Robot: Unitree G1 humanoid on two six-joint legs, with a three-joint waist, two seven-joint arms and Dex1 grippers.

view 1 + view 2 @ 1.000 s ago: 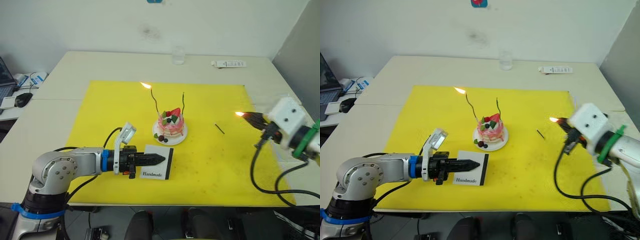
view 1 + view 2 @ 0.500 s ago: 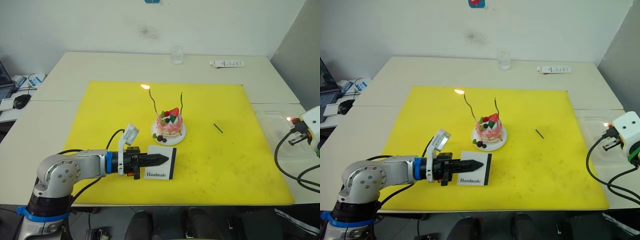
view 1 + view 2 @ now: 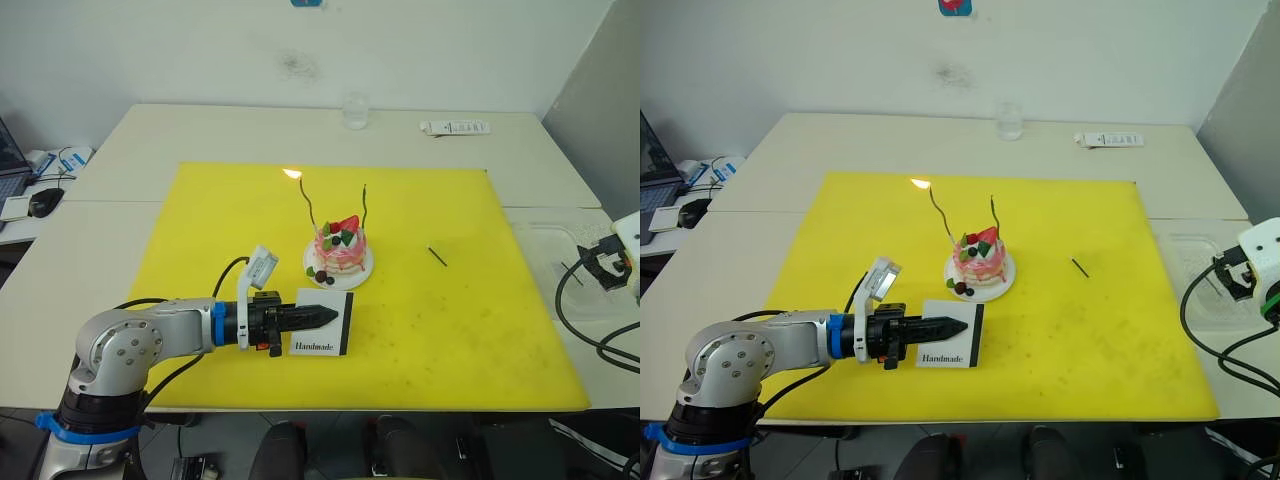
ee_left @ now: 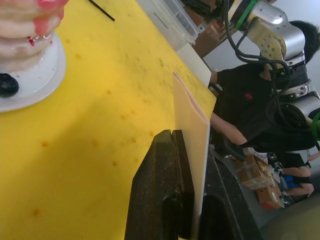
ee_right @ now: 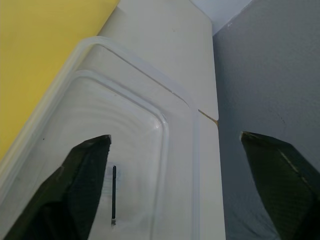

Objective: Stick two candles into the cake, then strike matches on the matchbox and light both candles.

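Over clear tray point(image 5: 125, 165) at surface's right edge, right tool point(image 5: 175, 185) now spread, burnt match point(image 5: 113, 195) dropped inside, flame gone. Left tool point(image 3: 305, 318) pinches matchbox point(image 3: 322, 324) upright near cake point(image 3: 339, 250). One candle point(image 3: 303, 195) lit; other candle point(image 3: 367, 206) unlit, spare match point(image 3: 437, 256) on mat.

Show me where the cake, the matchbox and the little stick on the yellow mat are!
cake point(image 3: 339, 246), left eye view, on its pink side.
matchbox point(image 3: 318, 346), left eye view, on its white lettered face.
match point(image 3: 438, 257), left eye view, on the stick's middle.
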